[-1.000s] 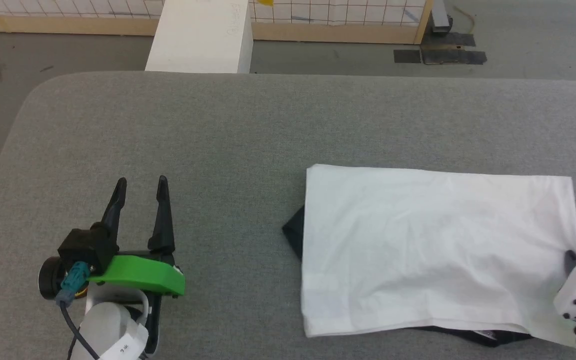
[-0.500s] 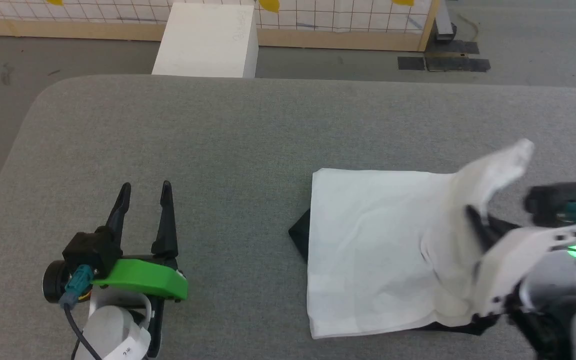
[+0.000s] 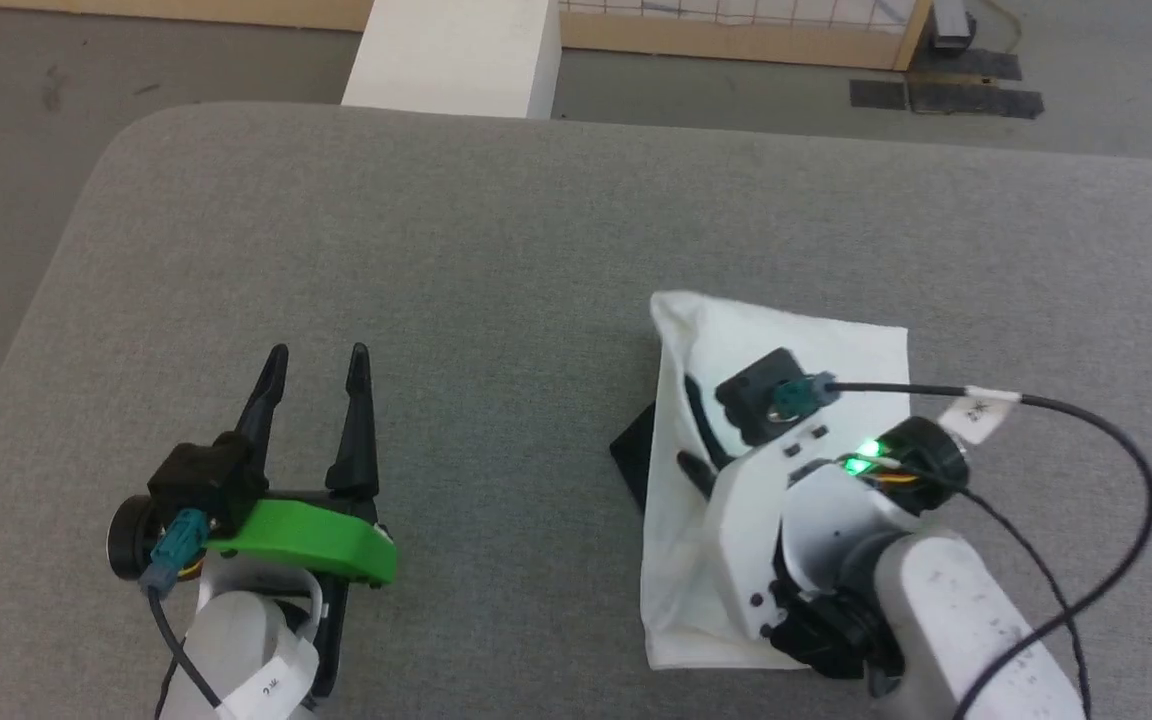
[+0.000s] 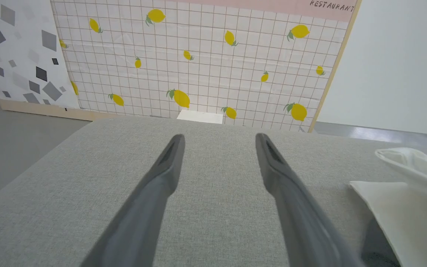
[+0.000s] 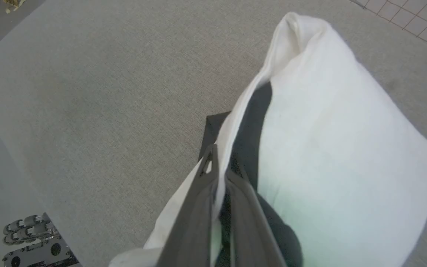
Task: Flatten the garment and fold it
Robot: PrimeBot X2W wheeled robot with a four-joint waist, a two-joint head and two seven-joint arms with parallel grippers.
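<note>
The garment [image 3: 806, 340] lies on the grey padded table [image 3: 436, 250], doubled over into a white packet. A black sleeve corner [image 3: 634, 455] pokes out at its left edge. My right gripper [image 3: 691, 425] is over the packet's left part, shut on a raised fold of the white cloth. In the right wrist view its fingers [image 5: 202, 193] pinch the white edge of the garment [image 5: 328, 129], with dark cloth showing under the fold. My left gripper [image 3: 318, 355] rests open over bare table, well left of the garment. The left wrist view catches the garment [image 4: 402, 211] at its right.
A white box [image 3: 456, 55] stands on the floor just past the table's far edge. A lemon-patterned panel [image 4: 198, 55] rises behind it. The table's rounded far-left corner [image 3: 136, 140] drops to grey floor. Part of the robot's wheeled base [image 5: 32, 241] shows below the table edge.
My right gripper has lifted the garment's right end and carried it left over the rest, halving its width. The head camera has shifted. The left arm has stayed put.
</note>
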